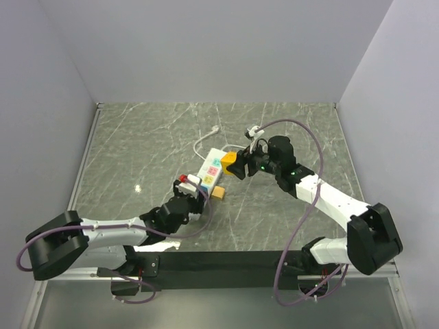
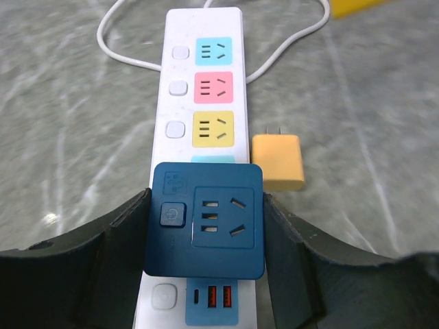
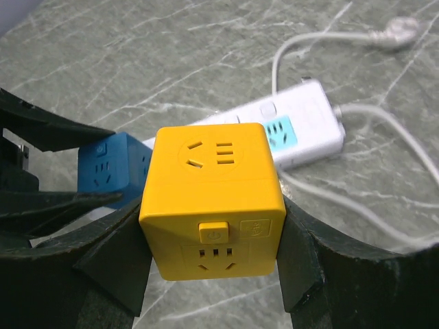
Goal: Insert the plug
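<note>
A white power strip (image 1: 211, 163) with coloured sockets lies on the marble table. My left gripper (image 2: 206, 223) is shut on a blue cube plug (image 2: 204, 219), with a finger (image 2: 123, 236) pressed on each side. The cube sits over the strip (image 2: 180, 68), covering one socket just above the USB ports. Its prongs are hidden. My right gripper (image 3: 212, 236) is shut on a yellow cube plug (image 3: 212, 181), held off the table beside the strip's (image 3: 309, 116) far end. The blue cube (image 3: 110, 168) shows behind it. From above, the yellow cube (image 1: 228, 164) hangs right of the strip.
A small orange adapter (image 2: 277, 161) lies on the table right of the strip, prongs pointing away; it also shows from above as the adapter (image 1: 218, 192). The strip's white cord (image 1: 202, 142) loops toward the back, ending in a plug (image 3: 401, 27). Grey walls enclose the table.
</note>
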Action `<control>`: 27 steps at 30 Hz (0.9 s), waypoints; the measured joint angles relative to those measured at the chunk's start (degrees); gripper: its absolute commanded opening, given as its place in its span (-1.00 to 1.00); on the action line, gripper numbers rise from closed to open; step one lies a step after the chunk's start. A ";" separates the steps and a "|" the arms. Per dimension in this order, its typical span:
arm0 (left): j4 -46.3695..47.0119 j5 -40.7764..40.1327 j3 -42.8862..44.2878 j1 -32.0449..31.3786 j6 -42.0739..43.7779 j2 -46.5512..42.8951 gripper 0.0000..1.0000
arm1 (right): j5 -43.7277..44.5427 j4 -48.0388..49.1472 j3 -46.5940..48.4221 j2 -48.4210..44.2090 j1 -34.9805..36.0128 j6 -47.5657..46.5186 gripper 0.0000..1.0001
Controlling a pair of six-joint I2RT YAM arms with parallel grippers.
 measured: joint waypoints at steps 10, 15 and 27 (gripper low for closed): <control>5.95 21.68 -3.45 -0.09 6.82 -2.29 -0.99 | 8.15 -10.84 0.46 -5.92 3.65 -0.17 -1.00; 7.74 25.68 -3.43 -0.15 9.42 -0.96 -0.99 | 12.87 -18.60 2.54 -4.87 7.45 0.94 -1.00; 8.09 28.79 -3.43 -0.15 12.41 -0.68 -0.99 | 23.91 -39.80 13.94 0.52 15.78 3.63 -1.00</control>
